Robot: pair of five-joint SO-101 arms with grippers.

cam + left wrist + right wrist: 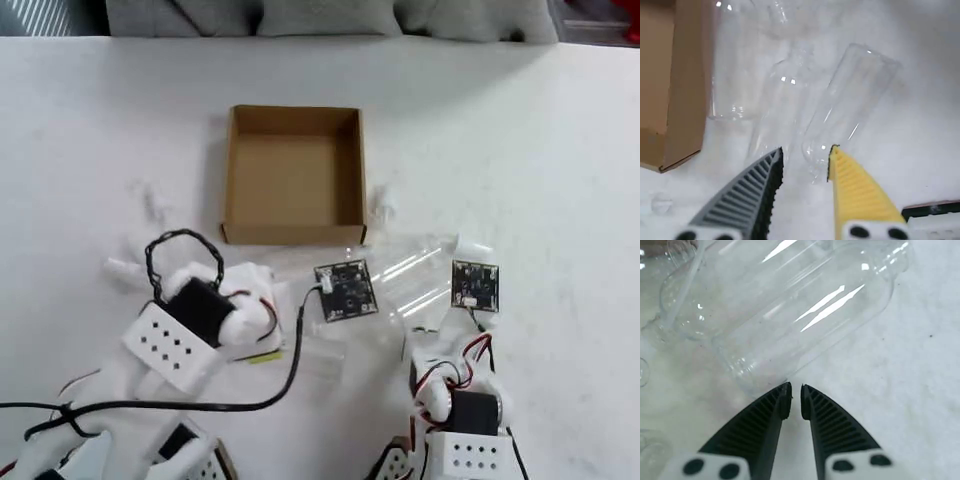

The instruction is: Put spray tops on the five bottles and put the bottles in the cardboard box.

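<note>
Zero boxed: brown cardboard box (295, 175) empty, clear plastic bottles (805, 315) on white worktop (520, 150); left claw (805, 152) apart, right claw (791, 399) nearly together.

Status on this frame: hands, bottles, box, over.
Left hand open at a bottle end. Right hand nearly shut, empty, beside lying bottles. Cardboard box holds none yet. No obstruction seen.

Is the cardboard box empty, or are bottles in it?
Empty. The cardboard box shows a bare brown floor; clear bottles lie outside on the table.
</note>
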